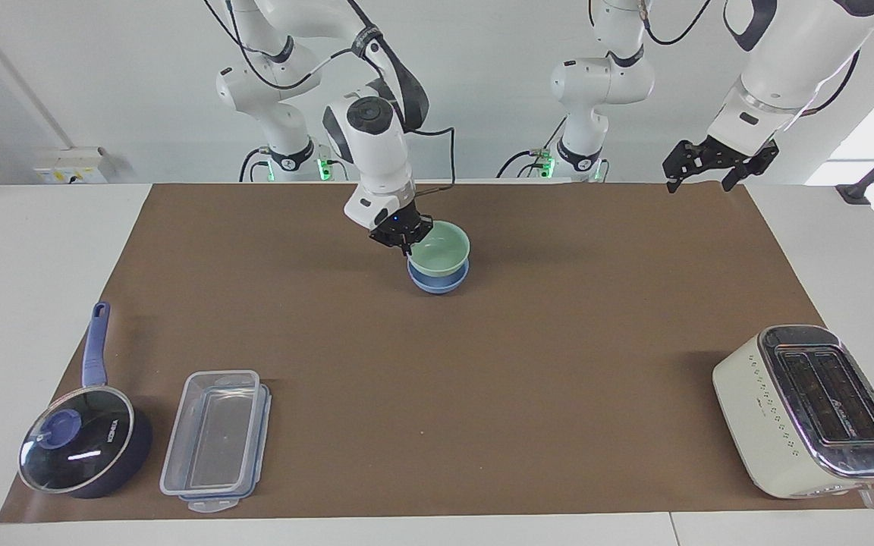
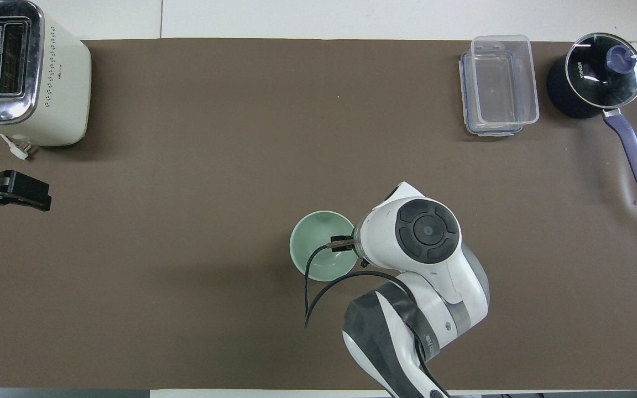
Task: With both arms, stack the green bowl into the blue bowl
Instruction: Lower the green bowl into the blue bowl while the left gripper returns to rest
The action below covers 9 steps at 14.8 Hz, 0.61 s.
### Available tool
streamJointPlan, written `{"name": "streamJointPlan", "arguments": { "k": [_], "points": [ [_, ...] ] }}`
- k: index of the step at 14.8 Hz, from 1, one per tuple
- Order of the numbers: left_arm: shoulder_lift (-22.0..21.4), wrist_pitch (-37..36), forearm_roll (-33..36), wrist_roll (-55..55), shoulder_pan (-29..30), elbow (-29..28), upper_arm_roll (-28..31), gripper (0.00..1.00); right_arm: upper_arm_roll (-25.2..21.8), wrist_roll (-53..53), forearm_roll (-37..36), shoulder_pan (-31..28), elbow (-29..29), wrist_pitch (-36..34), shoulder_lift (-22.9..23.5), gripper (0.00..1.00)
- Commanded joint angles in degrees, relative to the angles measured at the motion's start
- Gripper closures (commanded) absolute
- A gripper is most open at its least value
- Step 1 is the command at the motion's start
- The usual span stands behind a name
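We see the right gripper [image 1: 404,241] clamped on the rim of the green bowl [image 1: 441,248], which is held just above the blue bowl [image 1: 437,281]. The left gripper [image 1: 718,163] waits raised over the mat's edge at its own end, fingers spread.

Two bowls are counted: one green bowl [image 1: 441,248] [image 2: 319,249] and one blue bowl [image 1: 437,282], the former held just above the latter. Two arms are seen, each ending in one gripper: the right gripper [image 1: 403,236] and the left gripper [image 1: 716,162] [image 2: 17,190]. One toaster [image 1: 812,409] [image 2: 20,72], one clear plastic container [image 1: 213,440] [image 2: 498,84] and one lidded saucepan [image 1: 84,447] [image 2: 600,74] are counted on one brown mat [image 1: 482,379] [image 2: 241,166].
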Motion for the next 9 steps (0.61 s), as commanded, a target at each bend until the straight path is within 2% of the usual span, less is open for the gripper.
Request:
{"name": "streamJointPlan", "arguments": {
  "k": [1,3,6,8,9],
  "points": [
    [-0.8,-0.2,0.7,2.1,1.9,-2.5,0.0,0.00,-0.2,-2.4,1.1,-0.3,-2.9,2.7,-1.6,1.00],
    [-1.5,4.4,-1.0,1.4,1.7,-5.9,0.1,0.00,-0.3,-2.7,1.1,-0.3,-4.3,4.4,-2.0,1.00],
    [1.5,10.9,-2.6,-0.4,1.3,-5.5,0.0,0.00,-0.2,-4.6,1.1,-0.4,-4.5,4.8,-2.0,1.00],
    [3.9,9.3,-4.2,-1.3,1.3,-1.4,0.0,0.00,-0.2,-4.2,1.1,0.1,-4.4,6.2,-0.9,1.00],
    [5.0,5.9,-4.3,-1.3,1.2,1.4,0.1,0.00,-0.2,-4.3,1.1,0.2,-4.4,6.2,-0.8,1.00]
  ]
}}
